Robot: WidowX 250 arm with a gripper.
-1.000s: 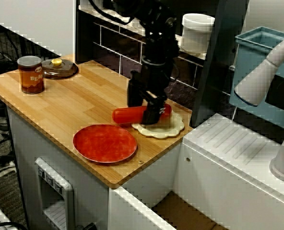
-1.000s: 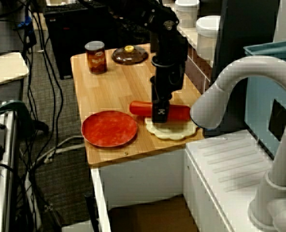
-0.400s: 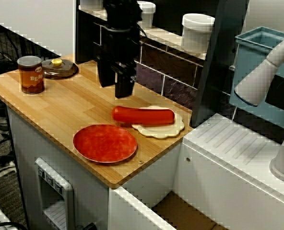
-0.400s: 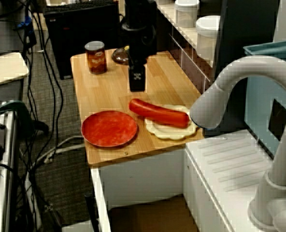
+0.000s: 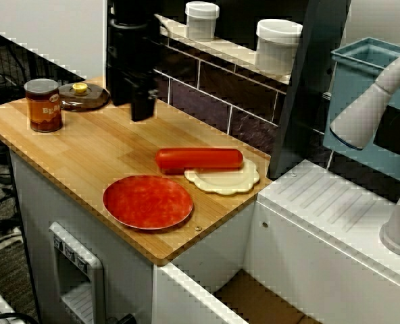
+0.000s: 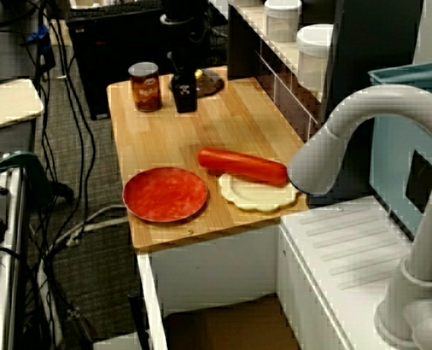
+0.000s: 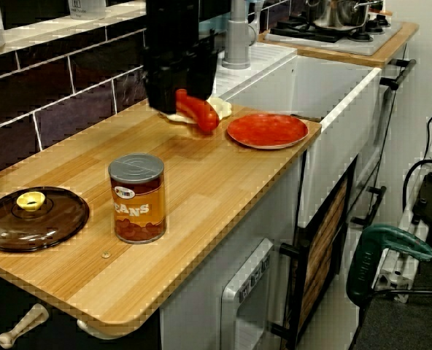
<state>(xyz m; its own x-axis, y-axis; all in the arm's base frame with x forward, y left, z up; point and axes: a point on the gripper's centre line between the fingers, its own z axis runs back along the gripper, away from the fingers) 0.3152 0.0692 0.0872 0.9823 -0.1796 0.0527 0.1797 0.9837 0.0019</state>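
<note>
A long red sausage (image 5: 198, 159) lies on the wooden counter, one end resting on a cream scalloped plate (image 5: 227, 181). Seen from the sink side, the sausage (image 6: 242, 166) stretches from the plate (image 6: 260, 197) toward the counter's middle. My black gripper (image 5: 140, 111) hangs above the counter's back, well left of the sausage, open and holding nothing. From the sink side the gripper (image 6: 184, 93) is right of the bean can (image 6: 144, 86) and partly hides the brown lid (image 6: 209, 84). From the counter's far end the gripper (image 7: 179, 102) partly hides the sausage (image 7: 197, 111).
A flat red plate (image 5: 148, 201) sits near the front edge. The bean can (image 5: 43, 104) and brown glass lid (image 5: 84, 96) occupy the left end. White jars (image 5: 278, 46) stand on the back shelf. A grey faucet (image 6: 347, 146) and sink lie to the right.
The gripper let go of the sausage, rose and moved left along the counter toward the can and lid. The sausage stays on the cream plate's edge.
</note>
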